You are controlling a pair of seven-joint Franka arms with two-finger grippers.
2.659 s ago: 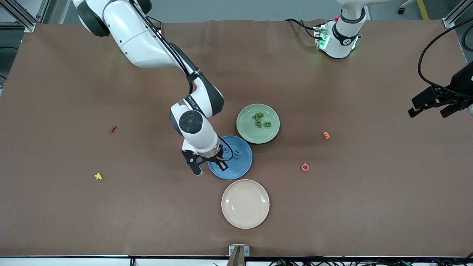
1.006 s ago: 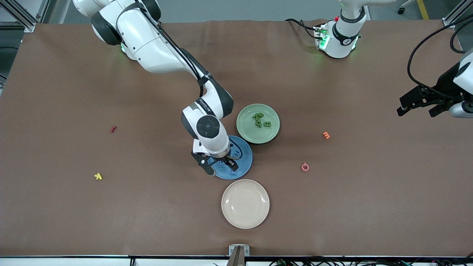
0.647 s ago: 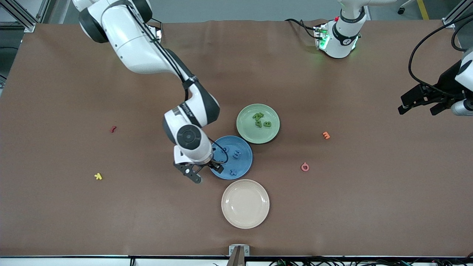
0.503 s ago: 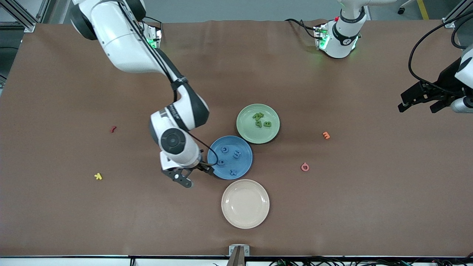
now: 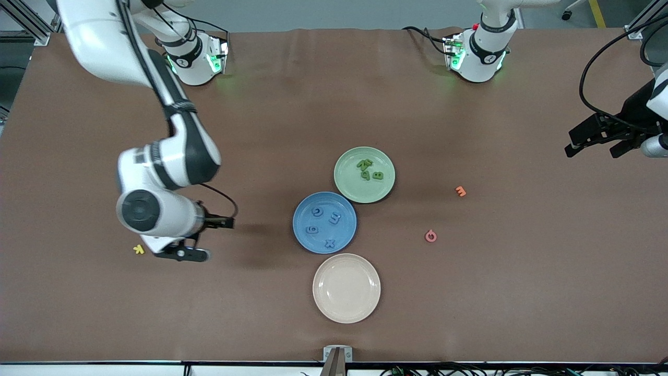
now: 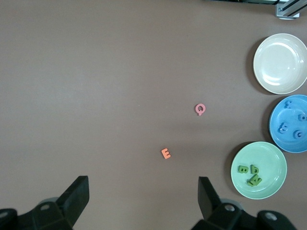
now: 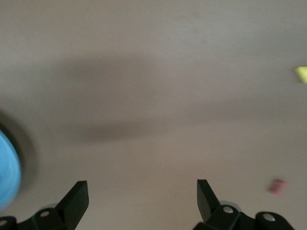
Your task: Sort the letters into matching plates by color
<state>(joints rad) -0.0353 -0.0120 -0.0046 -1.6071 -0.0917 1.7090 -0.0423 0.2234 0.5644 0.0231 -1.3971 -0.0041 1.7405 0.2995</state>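
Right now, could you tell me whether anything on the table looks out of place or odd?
Nothing stands out. Four blue letters lie in the blue plate and the green letters lie in a cluster in the green plate. The cream plate is empty. Both hands are open, holding nothing.

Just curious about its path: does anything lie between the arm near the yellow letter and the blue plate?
Nothing visible: only bare table lies between the right gripper, jaws open beside the yellow letter, and the blue plate. The left gripper waits at its table end.
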